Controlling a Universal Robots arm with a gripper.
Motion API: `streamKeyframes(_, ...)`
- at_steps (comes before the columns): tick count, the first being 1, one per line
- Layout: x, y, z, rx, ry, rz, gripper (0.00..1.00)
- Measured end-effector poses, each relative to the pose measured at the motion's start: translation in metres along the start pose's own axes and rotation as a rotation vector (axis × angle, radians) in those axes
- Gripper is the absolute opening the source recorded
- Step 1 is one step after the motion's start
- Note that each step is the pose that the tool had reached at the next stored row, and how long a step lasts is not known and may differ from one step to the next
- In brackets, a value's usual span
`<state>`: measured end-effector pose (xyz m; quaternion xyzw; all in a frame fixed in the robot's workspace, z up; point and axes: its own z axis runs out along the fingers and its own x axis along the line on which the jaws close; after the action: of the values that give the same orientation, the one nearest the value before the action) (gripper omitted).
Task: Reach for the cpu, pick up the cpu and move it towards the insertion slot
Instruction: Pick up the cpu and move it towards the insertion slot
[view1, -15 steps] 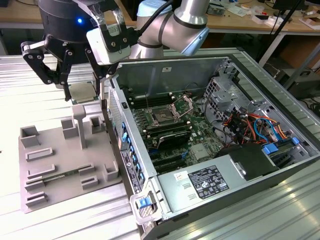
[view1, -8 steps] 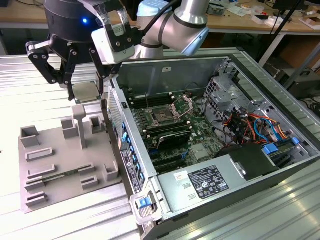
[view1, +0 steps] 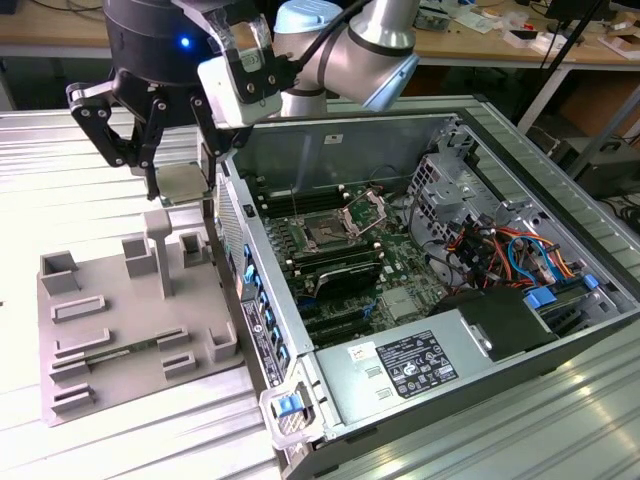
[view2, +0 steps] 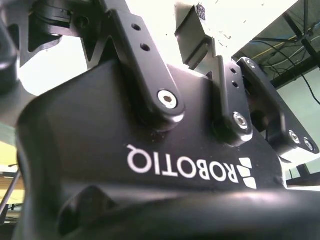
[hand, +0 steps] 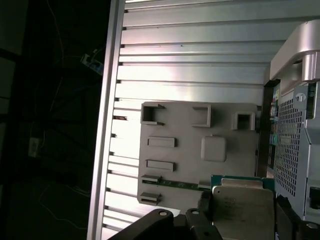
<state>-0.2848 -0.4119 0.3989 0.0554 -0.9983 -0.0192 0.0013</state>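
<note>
We are holding the cpu (view1: 183, 183) in the claw (view1: 182, 192). The claw is pinching the chip from two sides, one dark finger on each edge, so it is open just as wide as the chip and no wider. The chip is lying flat between the fingers. It is hanging in the air above the far end of the grey tray (view1: 120, 330) and is not touching it. In the first wrist view we are looking down past the cpu (hand: 243, 212) at the tray (hand: 180, 132) and the ribbed metal surface (hand: 190, 60) under it.

The insertion slot (view1: 325, 233) is sitting inside the open computer case (view1: 340, 140), on the green board (view1: 400, 262). Its steel bracket (view1: 366, 208) is standing open beside it. The slot is well apart from the chip, off to the exterior view's right, and the wall of the case is standing between them.

We are thinking the picking up is done and the carrying is the step in hand (and hardly begun, as the chip is over the tray). To our eyes, that trip is asking for enough height to pass over the case wall, a flat chip, and a pinch that is firm but gentle.
</note>
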Motion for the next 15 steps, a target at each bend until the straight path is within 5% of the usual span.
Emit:
streamKeyframes(3, -0.0024, -0.0003, 0.0, 0.0, 0.0, 0.0, 0.55)
streamKeyframes(6, -0.017, -0.0019, 0.0001, 0.0, 0.0, 0.0, 0.55)
streamKeyframes(15, -0.0229, -0.0026, 0.0001, -0.0001, 0.0, 0.0, 0.55)
